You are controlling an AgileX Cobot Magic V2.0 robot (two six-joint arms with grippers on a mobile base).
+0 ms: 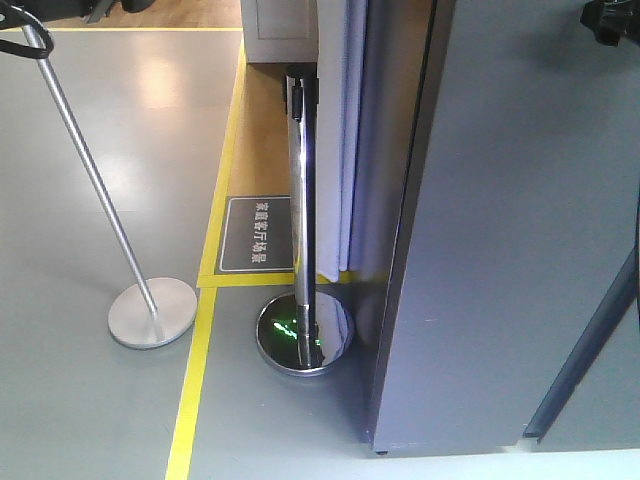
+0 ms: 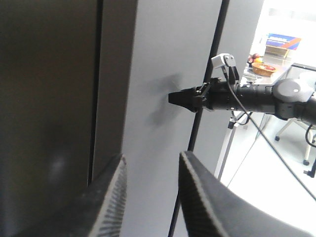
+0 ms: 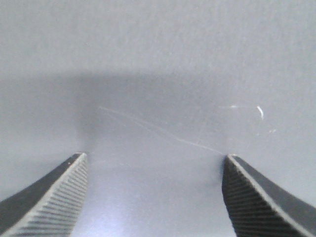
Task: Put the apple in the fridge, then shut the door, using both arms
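Observation:
The apple is out of view. The fridge [image 1: 500, 230] fills the right of the front view as a tall dark grey block. In the left wrist view, the door's grey outer face [image 2: 163, 59] stands straight ahead. My right gripper [image 2: 173, 98] reaches in from the right with its tips at that face. In the right wrist view, the right gripper [image 3: 155, 157] is open, its fingers wide apart and close to the scratched grey panel [image 3: 158, 74]. My left gripper [image 2: 152, 156] is open and holds nothing, a short way back from the door.
A chrome stanchion [image 1: 300, 200] with a round base stands just left of the fridge. A second pole with a flat disc base [image 1: 152, 312] is further left. Yellow floor tape [image 1: 205, 300] runs between them. A basket of fruit [image 2: 262, 68] sits on a far counter.

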